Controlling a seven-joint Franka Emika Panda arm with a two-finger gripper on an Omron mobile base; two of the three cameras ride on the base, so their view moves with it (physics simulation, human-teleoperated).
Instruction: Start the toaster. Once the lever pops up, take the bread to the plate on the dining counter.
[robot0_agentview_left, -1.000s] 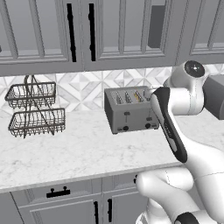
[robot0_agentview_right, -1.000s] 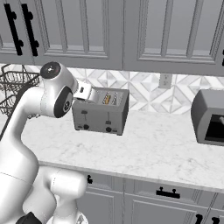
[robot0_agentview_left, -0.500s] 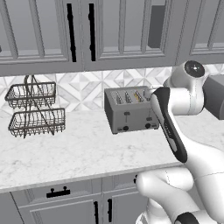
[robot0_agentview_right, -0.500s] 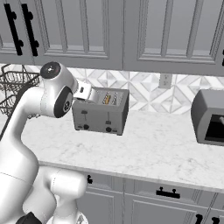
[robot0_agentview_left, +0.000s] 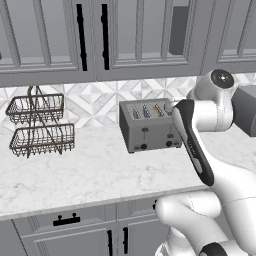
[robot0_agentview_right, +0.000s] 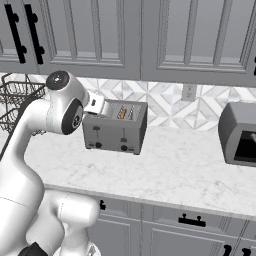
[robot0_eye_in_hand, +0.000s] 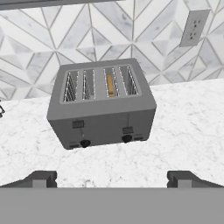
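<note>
Where the white marble counter (robot0_agentview_left: 90, 175) meets the patterned tile backsplash (robot0_eye_in_hand: 87, 39), the toaster (robot0_agentview_left: 150, 126) stands upright with its front toward the robot. It is a boxy grey unit with four top slots. The bread (robot0_eye_in_hand: 110, 85) sits in the third slot from the left as seen in the hand view, and a tan edge of it shows in the slot. Two front levers are mounted on the face: the left lever (robot0_eye_in_hand: 78, 124) sits in the upper part of its track, the right lever at the lower end of its track. Two black knobs sit low on the face.

The gripper (robot0_eye_in_hand: 111, 178) is spread wide, with one dark fingertip at each lower corner of the hand view and nothing between them. It is in front of the toaster and apart from it, looking down at the slots and face. No contact with either lever is seen. In the left base view the arm crosses in front of the toaster's right end; in the right base view the hand sits at the toaster's top left corner.

A two-tier wire basket (robot0_agentview_left: 40, 125) stands on the counter well to the left of the toaster. A dark grey appliance (robot0_agentview_right: 239, 134) stands well to its right. A wall outlet (robot0_agentview_right: 188, 92) is set in the backsplash behind and to the right of the toaster. Grey cabinets (robot0_agentview_left: 100, 40) with black handles hang above.
</note>
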